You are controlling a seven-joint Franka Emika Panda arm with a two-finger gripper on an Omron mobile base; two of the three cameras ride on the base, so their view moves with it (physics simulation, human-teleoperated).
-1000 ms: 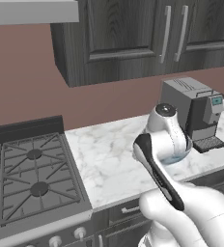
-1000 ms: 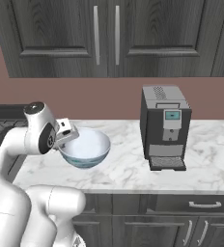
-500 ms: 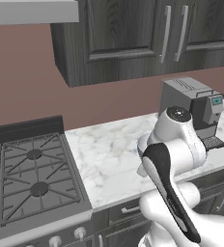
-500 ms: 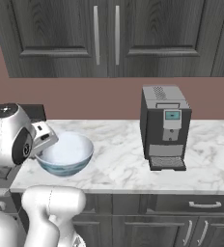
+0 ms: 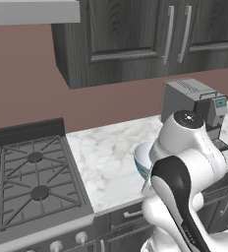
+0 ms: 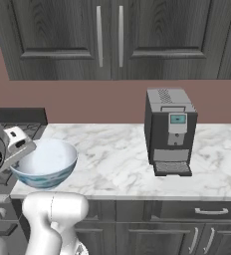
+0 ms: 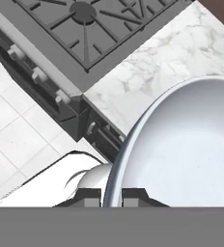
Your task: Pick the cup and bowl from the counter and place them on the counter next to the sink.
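Bowl [image 6: 44, 167] carried further left toward the stove [image 5: 30, 184] since the earlier frame, lifted above the counter [image 6: 117, 159], gripper [image 7: 112, 195] pinched on its rim, coffee machine [image 6: 170, 130] well apart.

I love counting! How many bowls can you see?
1: a shallow round pale grey-blue bowl, held by its rim in the tool above the white marble counter's stove-side end.

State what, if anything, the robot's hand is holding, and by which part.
The hand holds the pale grey-blue bowl by its rim, one finger inside the wall and one outside it.
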